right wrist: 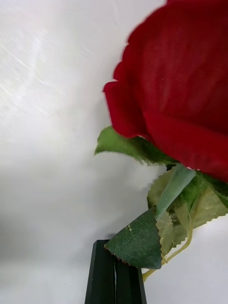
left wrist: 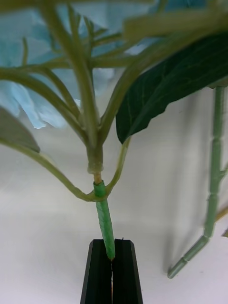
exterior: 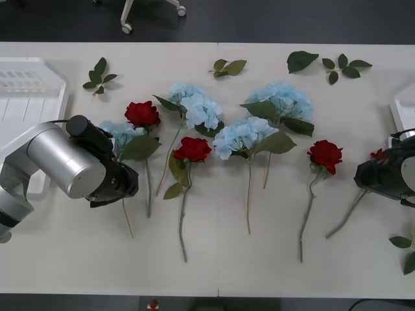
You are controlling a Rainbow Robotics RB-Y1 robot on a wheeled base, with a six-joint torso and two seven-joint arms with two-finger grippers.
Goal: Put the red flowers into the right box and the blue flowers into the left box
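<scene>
Pale, off-white tabletop [exterior: 214,259] under everything, with flowers laid in a loose row across the middle of the front view. No writing, brand or label readable anywhere.

At lower left of the front view, left gripper [left wrist: 112,259] on its silver arm, black jaws pressed together on the green stem of a blue hydrangea [exterior: 120,135], pale blue head and dark leaf just beyond them in the left wrist view. Translucent white left box [exterior: 26,103] at the far left edge, ribbed wall at the back.

Three more blue hydrangeas further right: one at upper centre [exterior: 194,107], one at centre [exterior: 241,136], one up and right of it [exterior: 282,100], the last two touching.

Three red roses lying free: left of centre [exterior: 142,114], centre [exterior: 192,149], right of centre [exterior: 325,155], each on a long thin stem running toward the bottom of the frame.

At the right edge, right gripper [right wrist: 115,273], jaws closed in the right wrist view, a fourth red rose [right wrist: 180,95] and its leaves close in front of them; whether the stem is actually clamped, cannot tell. Thin rim of the right box [exterior: 403,103] above that arm.

Loose green leaf sprigs [exterior: 98,76] scattered along the top and at lower right.
</scene>
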